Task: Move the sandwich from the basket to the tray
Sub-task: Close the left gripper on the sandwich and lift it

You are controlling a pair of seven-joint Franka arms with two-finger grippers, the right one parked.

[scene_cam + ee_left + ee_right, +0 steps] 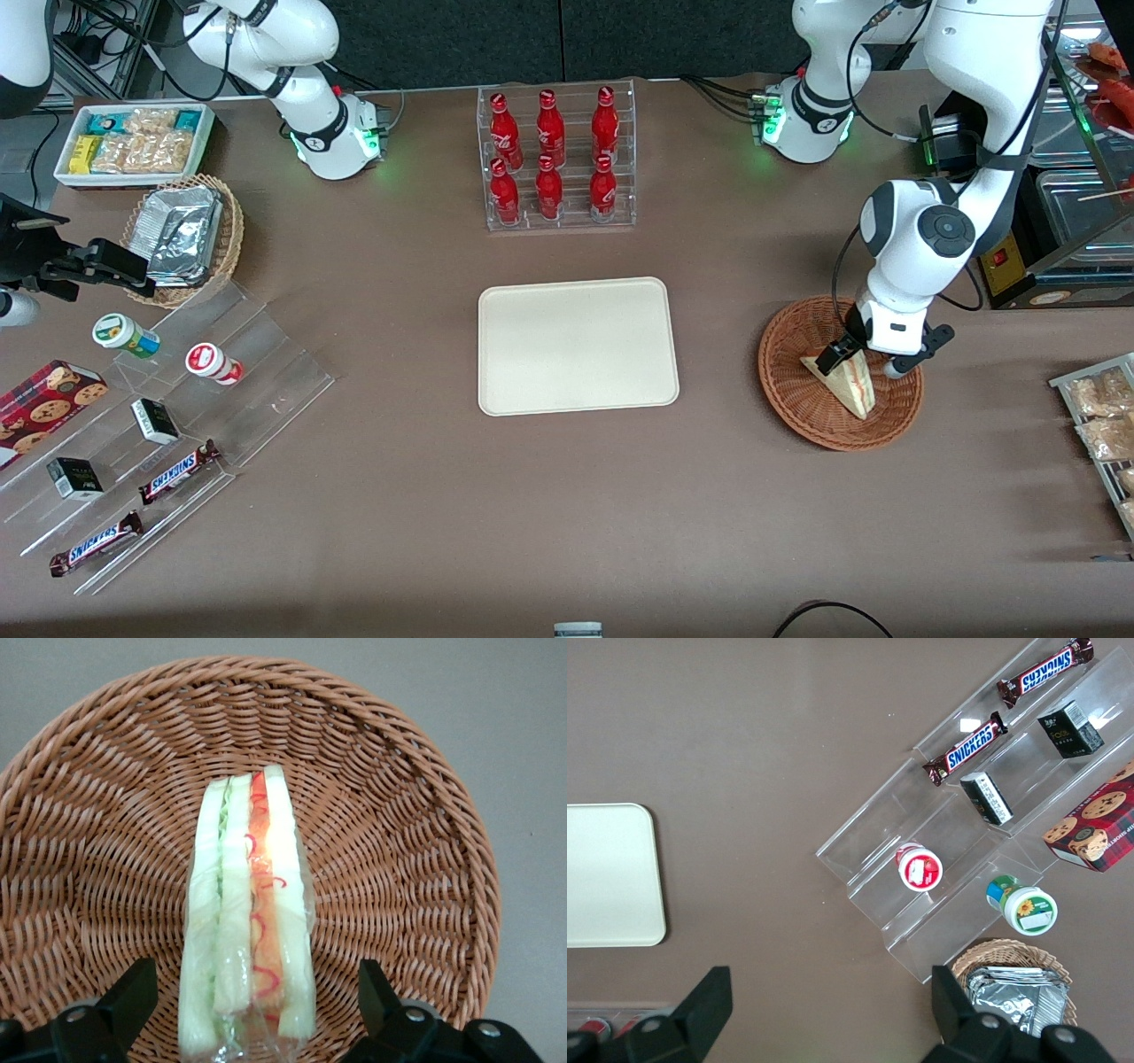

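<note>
Reddish-brown wicker: the basket [840, 373] sits toward the working arm's end of the table, and the sandwich [845, 380] lies in it, standing on its long edge so the red and green filling faces up. We judge that this pose suits a pinch across the two bread faces. The wrap around it looks like clear film, likely slippery and soft, so a gentle squeeze seems wise.

The gripper [873, 359] is above the basket, over the sandwich's thick end. In the wrist view the gripper [257, 1001] has its fingers [133, 992] spread wide, one on either side of the sandwich [248, 921], each with a clear gap to the bread. Nothing is held yet.

The tray [576, 346] lies flat at mid-table, well apart from the basket [407, 842], with nothing on it. We read the current step as the approach before closing.
</note>
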